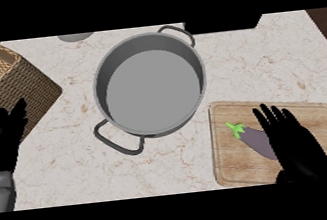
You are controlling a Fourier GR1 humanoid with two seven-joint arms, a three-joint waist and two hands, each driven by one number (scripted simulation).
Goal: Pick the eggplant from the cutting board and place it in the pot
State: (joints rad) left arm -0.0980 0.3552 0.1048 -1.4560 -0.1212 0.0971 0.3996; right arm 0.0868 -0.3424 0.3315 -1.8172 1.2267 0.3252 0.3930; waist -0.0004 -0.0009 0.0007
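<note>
A purple eggplant (255, 140) with a green stem lies on the wooden cutting board (324, 125) at the lower right. My right hand (294, 143) hovers over the board with its fingers straight, covering the eggplant's right end. A grey pot (104, 83) with two handles stands in the middle of the counter, left of the board, with nothing inside. My left hand (5, 141) rests open at the left edge, fingers up.
A wicker basket (4, 81) sits at the upper left, beside my left hand. A dark object (221, 24) lies at the counter's far edge, and a grey round thing (76, 37) shows at the top left. The counter's right edge runs near the board.
</note>
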